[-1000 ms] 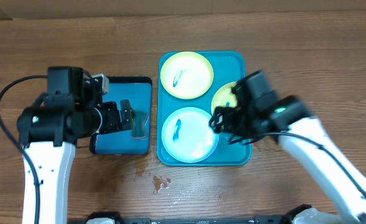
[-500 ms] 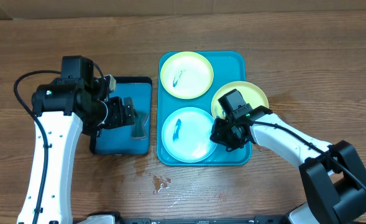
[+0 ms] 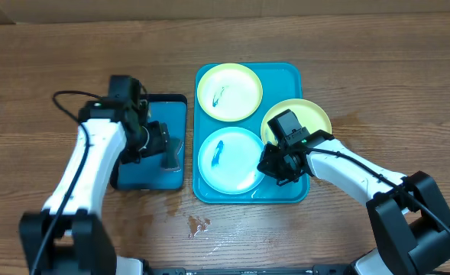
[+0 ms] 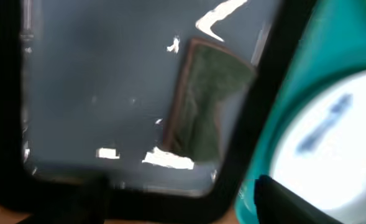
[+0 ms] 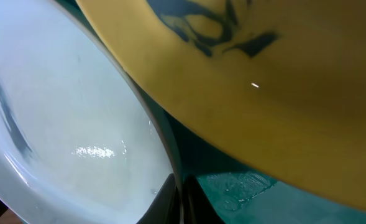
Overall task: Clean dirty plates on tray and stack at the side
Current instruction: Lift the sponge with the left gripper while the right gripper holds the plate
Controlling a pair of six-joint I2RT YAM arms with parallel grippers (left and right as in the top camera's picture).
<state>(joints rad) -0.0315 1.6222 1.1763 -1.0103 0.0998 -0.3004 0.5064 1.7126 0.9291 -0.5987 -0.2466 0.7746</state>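
Observation:
The teal tray holds three plates. A yellow-green plate lies at its far end. A second yellow-green plate leans over the tray's right rim. The pale-teal-rimmed plate lies at the near end, with a blue smear. My right gripper is shut on that plate's right rim; in the right wrist view its fingers pinch the rim of the white plate beneath the yellow plate. My left gripper hovers open over a grey-green sponge.
The sponge lies in a small black-rimmed blue tray just left of the teal tray. A small wet stain marks the wooden table in front of the trays. Brown cardboard runs along the table's far edge.
My right gripper came down and shut on the teal-rimmed plate's right rim. The left arm swung its base inward while its gripper stayed over the sponge, jaws narrowing a little.

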